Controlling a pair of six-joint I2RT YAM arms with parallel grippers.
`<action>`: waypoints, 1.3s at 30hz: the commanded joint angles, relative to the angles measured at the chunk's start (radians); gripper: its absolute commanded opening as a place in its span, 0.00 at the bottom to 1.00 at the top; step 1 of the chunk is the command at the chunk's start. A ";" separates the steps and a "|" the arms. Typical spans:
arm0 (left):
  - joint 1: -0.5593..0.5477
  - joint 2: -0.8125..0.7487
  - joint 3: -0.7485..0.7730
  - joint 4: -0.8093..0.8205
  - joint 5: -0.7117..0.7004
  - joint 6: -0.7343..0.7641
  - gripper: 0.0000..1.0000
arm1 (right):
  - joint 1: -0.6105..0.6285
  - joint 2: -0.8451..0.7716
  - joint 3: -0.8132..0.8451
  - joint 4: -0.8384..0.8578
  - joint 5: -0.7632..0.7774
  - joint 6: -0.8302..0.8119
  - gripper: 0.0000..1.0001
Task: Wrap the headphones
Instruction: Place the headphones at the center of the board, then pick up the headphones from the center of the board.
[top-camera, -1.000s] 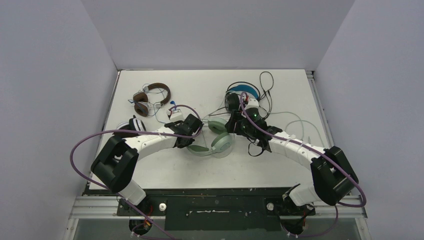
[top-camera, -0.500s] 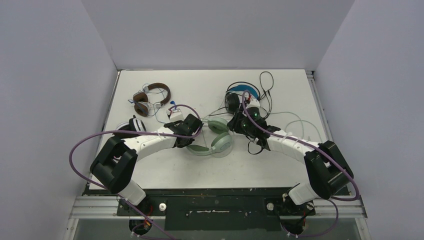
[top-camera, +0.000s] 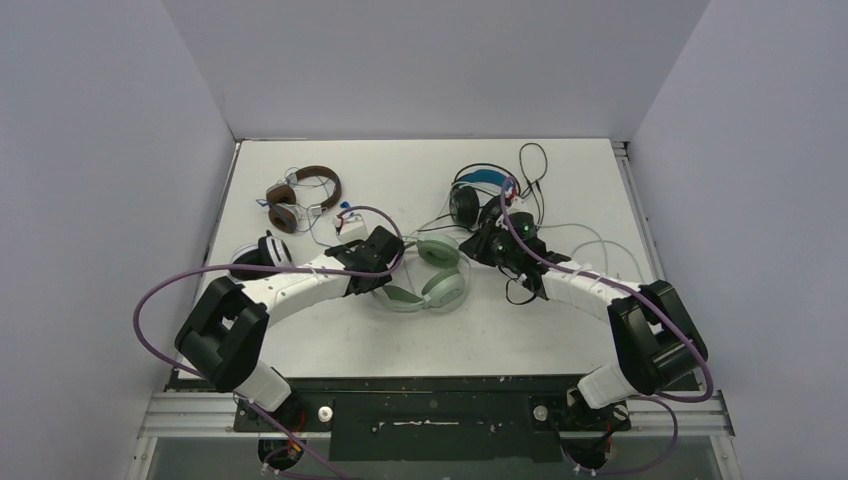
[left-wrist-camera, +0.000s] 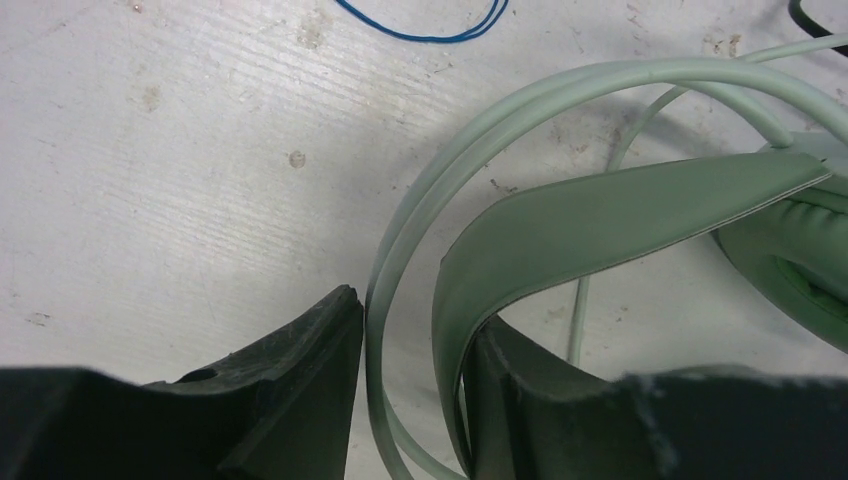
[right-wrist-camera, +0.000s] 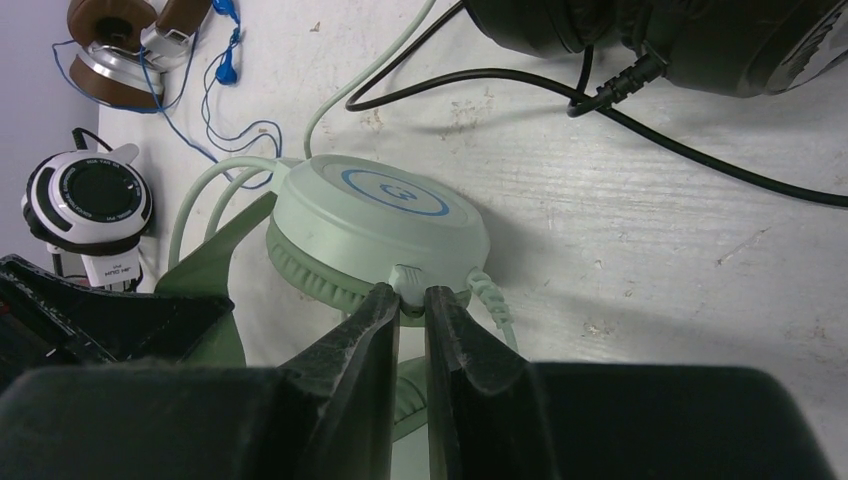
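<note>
At mid tabletop (top-camera: 450, 340), the right gripper (right-wrist-camera: 410, 310) pinches the cord stub (right-wrist-camera: 405, 277) of the mint-green plastic over-ear headset (right-wrist-camera: 375, 215) while the left gripper (left-wrist-camera: 415, 320) straddles its headband (left-wrist-camera: 620, 210), clamped or slack I cannot tell; next, seemingly, comes winding its loose cord (right-wrist-camera: 365, 80).

A blue ring enclosing a single blue mark, looking like a letter G, is showing on the flat outer face of the mint green headset (right-wrist-camera: 380, 215) in the right wrist view; a short line of small dark print is sitting on the stem below the cup of the white headset (right-wrist-camera: 92, 195), but it is reading too small to make out.
</note>
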 joint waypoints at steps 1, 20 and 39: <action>0.003 -0.051 0.030 0.029 -0.019 0.021 0.39 | -0.026 0.014 -0.021 0.069 -0.024 0.012 0.09; 0.120 -0.042 0.015 0.149 0.256 0.294 0.76 | -0.040 0.029 -0.032 0.096 -0.070 -0.005 0.09; 0.143 0.047 0.045 0.138 0.280 0.379 0.58 | -0.044 0.039 -0.032 0.110 -0.090 -0.014 0.09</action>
